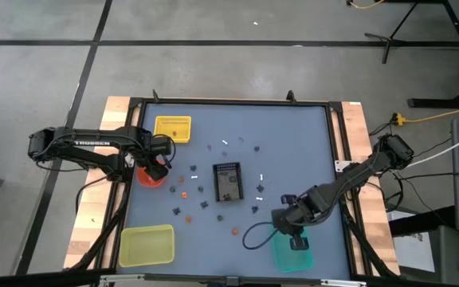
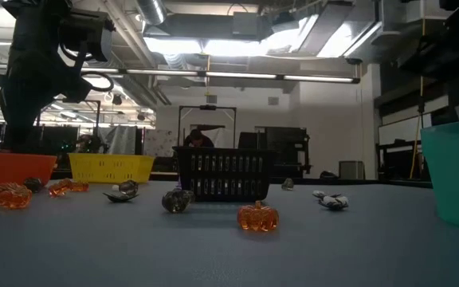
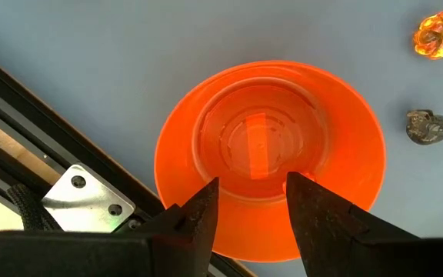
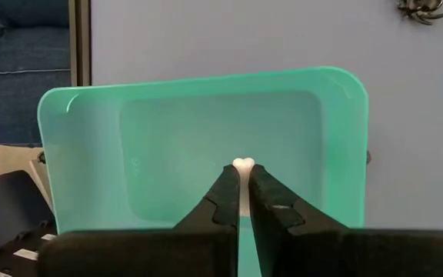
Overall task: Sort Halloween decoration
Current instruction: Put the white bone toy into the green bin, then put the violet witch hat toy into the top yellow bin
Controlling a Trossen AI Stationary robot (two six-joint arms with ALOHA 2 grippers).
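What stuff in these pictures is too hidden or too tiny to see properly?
- White bone: right wrist view, only its tip shows; the shut right gripper hides the rest.
- Black basket contents: too small in the high view; the low view sees only its wall.
- Scattered trinkets: high view, too tiny to name.
- Teal bin: low view, cut off by the picture's edge.

Bright ceiling lights point(image 2: 237, 44) glare in the low view, silhouetting the black basket point(image 2: 223, 174) (its near side dark); overhead, the table point(image 1: 293, 143) is evenly lit.
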